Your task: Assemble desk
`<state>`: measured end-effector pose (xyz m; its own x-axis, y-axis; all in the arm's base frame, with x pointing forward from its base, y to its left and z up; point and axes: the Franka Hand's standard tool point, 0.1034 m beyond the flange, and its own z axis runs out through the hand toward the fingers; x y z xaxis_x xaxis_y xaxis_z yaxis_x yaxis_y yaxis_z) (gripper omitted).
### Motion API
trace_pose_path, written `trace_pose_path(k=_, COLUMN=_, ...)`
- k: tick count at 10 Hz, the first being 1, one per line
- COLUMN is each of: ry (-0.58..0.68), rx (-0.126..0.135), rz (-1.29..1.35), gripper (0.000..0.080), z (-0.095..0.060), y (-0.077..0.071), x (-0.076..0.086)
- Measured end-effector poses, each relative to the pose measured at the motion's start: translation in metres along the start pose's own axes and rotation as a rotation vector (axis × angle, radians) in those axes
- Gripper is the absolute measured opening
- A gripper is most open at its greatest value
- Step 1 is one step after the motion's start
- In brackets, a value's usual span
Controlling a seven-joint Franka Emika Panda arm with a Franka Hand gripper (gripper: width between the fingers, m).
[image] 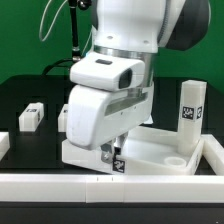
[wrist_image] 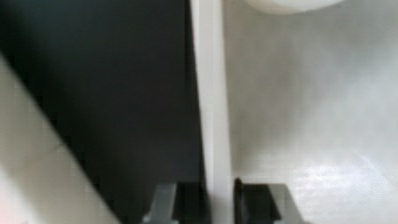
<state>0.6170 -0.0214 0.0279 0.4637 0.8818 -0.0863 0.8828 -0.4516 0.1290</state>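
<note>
The white tabletop panel (image: pixel 150 150) of the desk lies flat on the black table, a round socket (image: pixel 175 160) showing at its near right corner. My gripper (image: pixel 113 152) reaches down onto the panel's near edge, around the middle of the exterior view. In the wrist view my gripper (wrist_image: pixel 217 205) is shut on the panel's thin raised rim (wrist_image: pixel 210 100), a dark finger (wrist_image: pixel 178 205) on each side. The panel's floor (wrist_image: pixel 302 130) lies on one side of the rim and black table on the other. One white tagged leg (image: pixel 190 105) stands upright at the panel's far right.
Two more white legs (image: pixel 32 116) (image: pixel 62 115) lie on the black table at the exterior view's left, partly behind the arm. White border rails run along the front (image: pixel 110 185) and right (image: pixel 212 150).
</note>
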Motion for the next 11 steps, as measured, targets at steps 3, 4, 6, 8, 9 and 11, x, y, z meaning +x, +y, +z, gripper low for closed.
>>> trace_pose_path(k=3, ry=-0.026, rx=0.005, rz=-0.144, gripper=0.006, z=0.002, y=0.002, x=-0.008)
trace_pose_path(k=4, ry=-0.026, rx=0.005, rz=-0.142, gripper=0.006, z=0.002, y=0.002, x=-0.008)
trace_pose_path(k=6, ry=-0.011, rx=-0.015, rz=-0.151, gripper=0.006, z=-0.003, y=0.003, x=0.005)
trace_pose_path(k=8, ry=0.001, rx=-0.032, rz=-0.161, gripper=0.0061, z=-0.009, y=0.01, x=0.024)
trace_pose_path(k=9, ry=-0.001, rx=-0.043, rz=-0.185, gripper=0.0061, z=-0.008, y=0.011, x=0.029)
trace_pose_path(k=11, ry=-0.014, rx=-0.068, rz=-0.205, gripper=0.0067, z=-0.004, y=0.014, x=0.041)
